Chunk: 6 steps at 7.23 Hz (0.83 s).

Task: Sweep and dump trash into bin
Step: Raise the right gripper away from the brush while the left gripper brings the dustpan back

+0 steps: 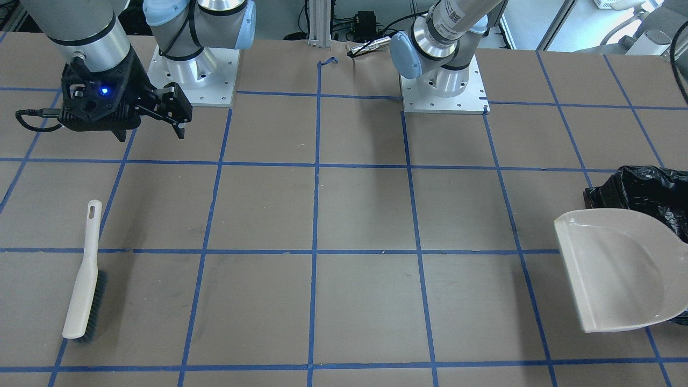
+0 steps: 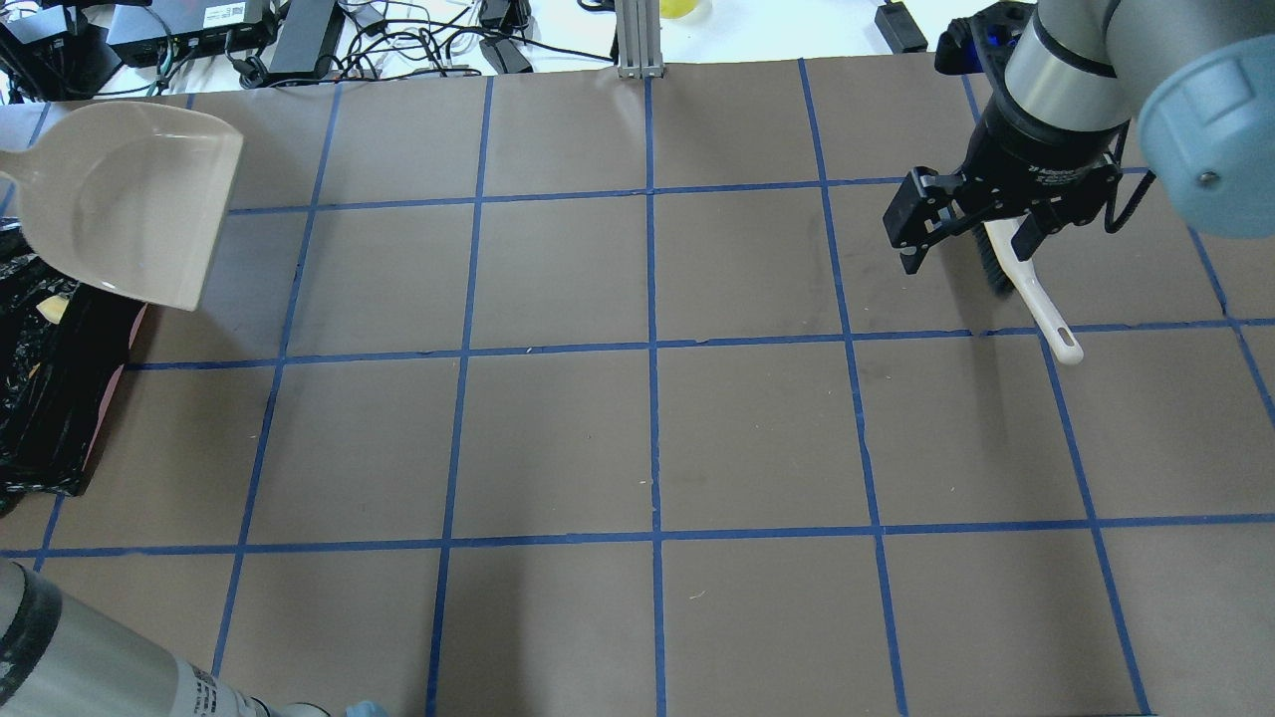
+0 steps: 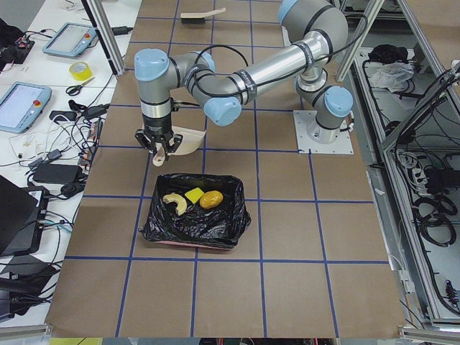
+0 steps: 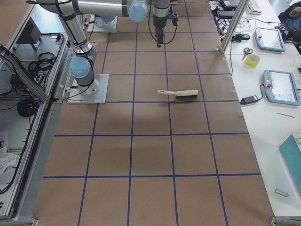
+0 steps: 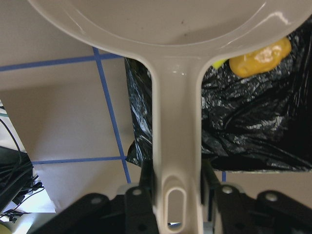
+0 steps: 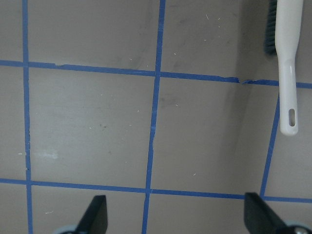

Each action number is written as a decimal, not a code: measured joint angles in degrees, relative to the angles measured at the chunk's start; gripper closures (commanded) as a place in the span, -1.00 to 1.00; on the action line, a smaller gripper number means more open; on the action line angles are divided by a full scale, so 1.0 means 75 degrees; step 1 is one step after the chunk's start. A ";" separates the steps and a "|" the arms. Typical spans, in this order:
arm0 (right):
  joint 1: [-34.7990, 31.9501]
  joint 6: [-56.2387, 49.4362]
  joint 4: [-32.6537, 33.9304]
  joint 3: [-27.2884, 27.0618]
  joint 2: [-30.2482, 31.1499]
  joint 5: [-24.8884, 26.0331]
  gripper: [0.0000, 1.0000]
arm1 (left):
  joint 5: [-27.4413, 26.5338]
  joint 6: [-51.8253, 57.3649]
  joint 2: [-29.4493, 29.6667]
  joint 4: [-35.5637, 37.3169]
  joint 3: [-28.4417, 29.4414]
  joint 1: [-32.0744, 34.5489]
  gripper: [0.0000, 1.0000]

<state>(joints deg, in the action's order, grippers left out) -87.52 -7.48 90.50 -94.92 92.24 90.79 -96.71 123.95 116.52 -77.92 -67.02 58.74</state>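
Trash [image 3: 192,199], a yellow-brown lump with yellow scraps, lies in the pink, black-bag-lined bin [image 3: 219,221] below the left gripper [image 5: 176,178], whose jaws clamp the handle of the beige plastic dustpan [image 5: 175,97]. Right gripper [image 2: 966,257] hangs with jaws spread and empty. The white-handled, dark-bristled brush [image 1: 83,279] lies on the table [image 1: 365,215] beneath them, off to one side.

At the worktop's left edge the bin [image 1: 639,188] is cropped and partly covered by the dustpan [image 1: 618,274]; the brush [image 2: 1043,311] is partly hidden behind the right gripper [image 2: 966,254].

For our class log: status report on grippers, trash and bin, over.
Left gripper shut on empty dustpan. Right gripper open, brush lying on table. Trash in bin. Nothing blocking seen.
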 measured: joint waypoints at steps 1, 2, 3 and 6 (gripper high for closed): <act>-0.0001 0.0001 -0.0051 0.0000 0.0003 0.0050 -1.00 | 0.0282 -0.0706 0.0166 -0.0326 -0.0050 0.0385 1.00; -0.0002 -0.0002 -0.0052 0.0000 0.0001 0.0071 -1.00 | 0.0579 -0.1499 0.0281 -0.0549 -0.0190 0.0772 1.00; -0.0002 -0.0007 -0.0027 0.0000 0.0000 0.0075 -1.00 | 0.0741 -0.2268 0.0376 -0.0569 -0.0408 0.1202 1.00; -0.0002 -0.0011 -0.0040 0.0000 -0.0010 0.0087 -1.00 | 0.0833 -0.3517 0.0813 -0.0344 -0.0696 0.1963 1.00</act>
<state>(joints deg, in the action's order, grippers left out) -87.54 -7.56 90.21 -94.92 92.17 91.45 -90.46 97.57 122.61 -80.50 -72.24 73.46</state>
